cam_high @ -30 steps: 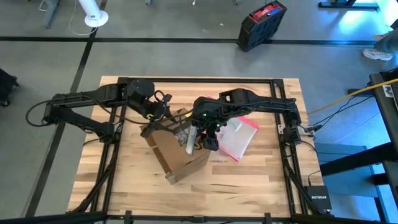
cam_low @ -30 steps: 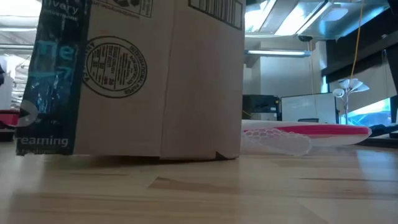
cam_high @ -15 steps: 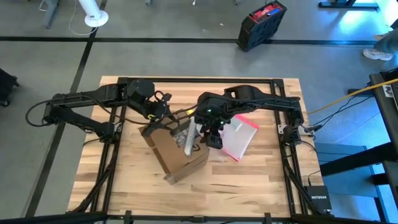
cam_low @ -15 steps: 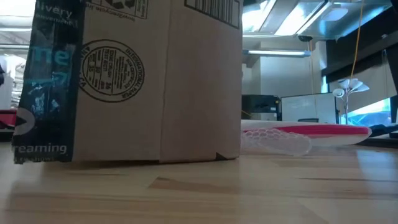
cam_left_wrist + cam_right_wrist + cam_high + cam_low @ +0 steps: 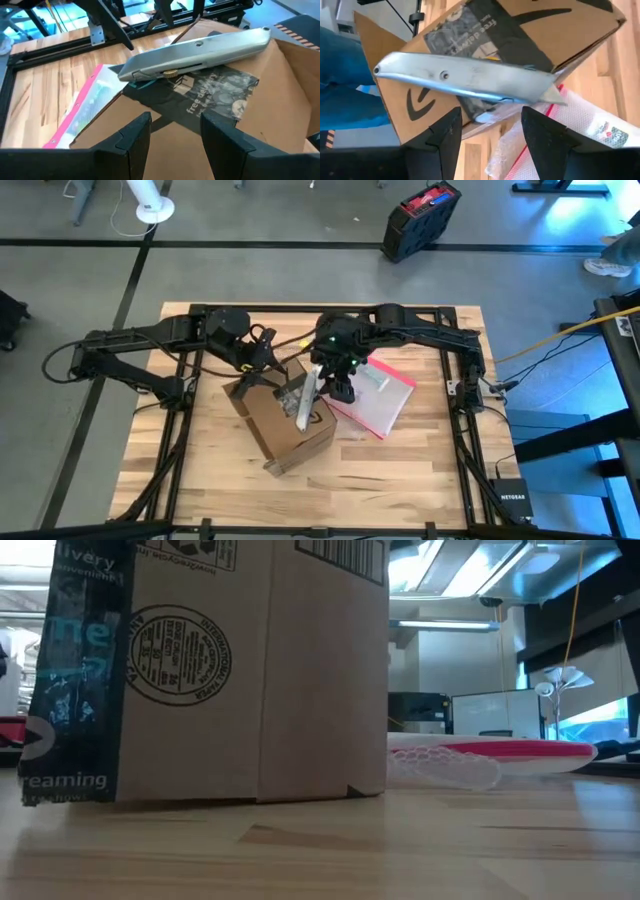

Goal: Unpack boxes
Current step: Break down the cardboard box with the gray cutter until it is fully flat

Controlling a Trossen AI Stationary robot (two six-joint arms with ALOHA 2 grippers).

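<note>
The brown cardboard box [image 5: 285, 420] stands on the table's middle, its black tape strip [image 5: 210, 95] on top and its flaps raised. A silver utility knife [image 5: 308, 395] lies slanting across the box's top, blade end toward the pouch [image 5: 80, 112]. My left gripper [image 5: 262, 368] is open at the box's far left flap, the cardboard showing between its fingers [image 5: 135, 137]. My right gripper [image 5: 340, 392] is open just right of the knife, which crosses beyond its fingertips [image 5: 450, 125]. My left gripper's fingers stand over the edge of a raised flap [image 5: 115, 132]; I cannot tell whether they touch it. My right gripper points slanting down at the knife's body [image 5: 465, 85] from the table's right; I cannot tell whether its fingertips touch it.
A clear pouch with a pink-red edge [image 5: 378, 400] lies flat on the table right of the box, under the right arm. A black and red case [image 5: 422, 218] sits on the floor beyond the table. Bare wood lies along the near edge [image 5: 300, 490].
My right gripper has drawn back toward the table's far edge, uncovering more of the knife's far end. The knife's near end has stayed where it was on the box. In the low view the box has shifted slightly to the left.
</note>
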